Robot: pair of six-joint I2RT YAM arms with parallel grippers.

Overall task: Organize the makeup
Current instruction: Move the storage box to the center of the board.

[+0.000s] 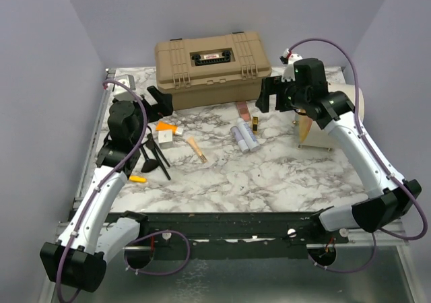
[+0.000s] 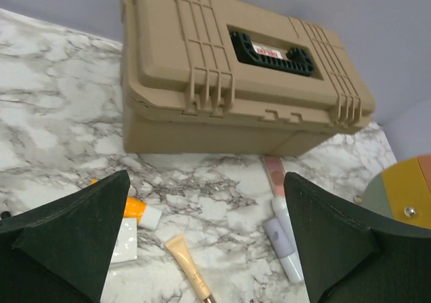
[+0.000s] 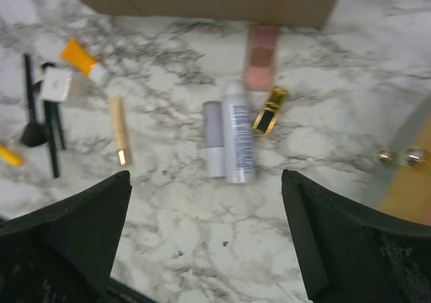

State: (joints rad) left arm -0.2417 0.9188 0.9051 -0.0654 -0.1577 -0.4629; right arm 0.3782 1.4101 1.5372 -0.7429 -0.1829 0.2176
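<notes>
Nearest the arm bases, a short yellow pencil (image 1: 137, 179) and a crossed pile of black-handled brushes (image 1: 156, 156) lie on the marbled worktop (image 1: 283, 175). Pinching one brush would likely drag its neighbours. Just beyond, two pale plastic tubes (image 3: 238, 141) lie side by side and touching, so a finger coming down between them could roll one away. The flat pink palette (image 3: 259, 57) and the small gold stick (image 3: 269, 109) sit low and may slip from a pinch.

Both the left gripper (image 2: 205, 182) and the right gripper (image 3: 205, 182) are spread wide and hold nothing.

Farthest off, the big tan hard plastic case (image 1: 212, 64) stands with its lid down. The right gripper hovers close to its front and near the round cream-and-orange pouch (image 1: 323, 124), so a careless swing could knock either.
</notes>
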